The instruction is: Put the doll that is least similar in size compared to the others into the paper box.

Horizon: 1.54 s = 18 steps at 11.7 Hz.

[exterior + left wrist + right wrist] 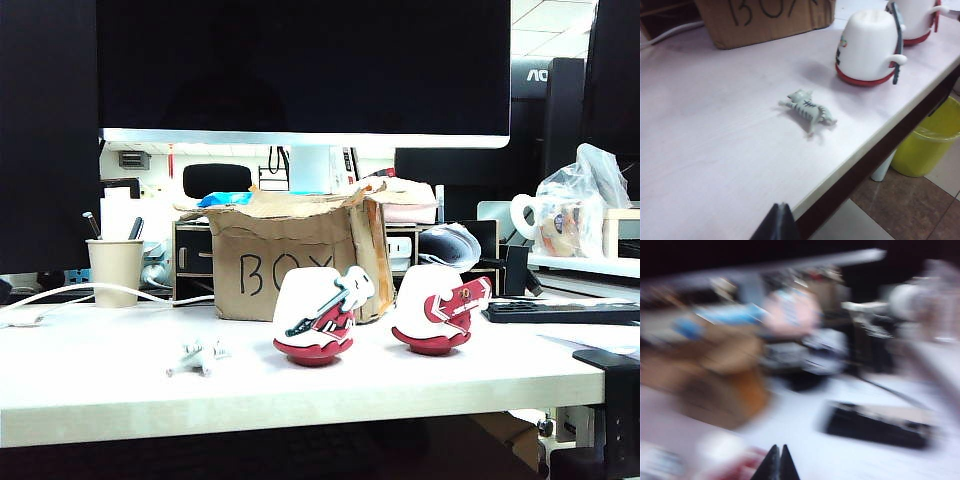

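Here the doll (198, 357) lies on its side on the table (100, 385), near the front edge, left of two egg-shaped dolls (318, 318) and in front of the paper box (285, 262). The left gripper (778, 221) hangs closed, holding nothing, beyond the table's near edge. The right gripper (776, 463) is closed too, its view blurred.
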Each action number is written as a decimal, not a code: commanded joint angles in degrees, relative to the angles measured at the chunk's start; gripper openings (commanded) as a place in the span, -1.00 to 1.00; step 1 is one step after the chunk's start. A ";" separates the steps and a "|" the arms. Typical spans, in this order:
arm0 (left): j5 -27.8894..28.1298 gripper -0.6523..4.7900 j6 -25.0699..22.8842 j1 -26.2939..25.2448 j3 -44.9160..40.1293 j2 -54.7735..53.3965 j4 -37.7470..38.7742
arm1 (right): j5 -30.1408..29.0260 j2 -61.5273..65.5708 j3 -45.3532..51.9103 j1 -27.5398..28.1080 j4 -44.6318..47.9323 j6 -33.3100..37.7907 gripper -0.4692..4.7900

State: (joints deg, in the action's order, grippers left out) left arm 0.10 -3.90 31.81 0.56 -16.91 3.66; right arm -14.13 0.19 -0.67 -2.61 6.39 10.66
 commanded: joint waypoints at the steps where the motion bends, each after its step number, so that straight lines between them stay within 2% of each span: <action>1: -0.11 -0.78 -0.17 -0.09 0.09 -0.04 -0.72 | -2.51 0.00 0.17 -0.04 11.58 20.59 -0.82; 2: -0.11 -0.78 -0.17 -0.09 0.09 -0.04 -0.72 | -1.01 0.00 -0.94 -0.04 20.57 29.83 -0.82; 3: -0.11 -0.78 -0.17 -0.09 0.09 -0.04 -0.74 | 0.57 0.00 -2.78 -0.04 22.86 32.09 -0.83; 6: -0.11 -0.78 -0.17 -0.09 0.07 -0.04 -0.74 | 1.88 5.11 -14.36 -0.04 21.70 31.12 -0.82; 7: -0.11 -0.78 -0.17 -0.09 0.07 -0.04 -0.72 | -1.84 9.51 -18.12 -0.04 21.73 31.08 -0.82; 11: -0.15 -0.78 -0.17 -0.09 0.07 -0.04 -0.74 | -27.08 36.44 -33.66 -0.83 21.73 28.50 -0.83; 12: -0.09 -0.78 -0.17 -0.09 0.07 -0.04 -0.74 | -29.53 43.28 -37.18 -3.23 21.77 28.30 -0.83; 15: -0.26 -0.78 -0.17 -0.09 0.07 -0.04 -0.74 | -29.46 60.63 -46.53 -14.10 21.73 21.90 -0.83; 16: -0.31 -0.78 -0.17 -0.09 0.07 -0.04 -0.72 | -29.24 67.01 -49.86 -18.53 21.73 20.33 -0.83; 17: -0.31 -0.78 -0.17 -0.09 0.07 -0.04 -0.70 | -29.29 78.29 -55.15 -25.55 21.16 17.59 -0.83; 18: -0.28 -0.78 -0.17 -0.09 0.07 -0.02 -0.72 | -29.03 83.25 -57.55 -28.52 18.56 16.98 -0.83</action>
State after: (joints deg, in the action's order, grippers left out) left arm 0.05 -3.90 31.81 0.56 -16.91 3.66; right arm -43.55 81.36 -56.73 -29.87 26.46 28.80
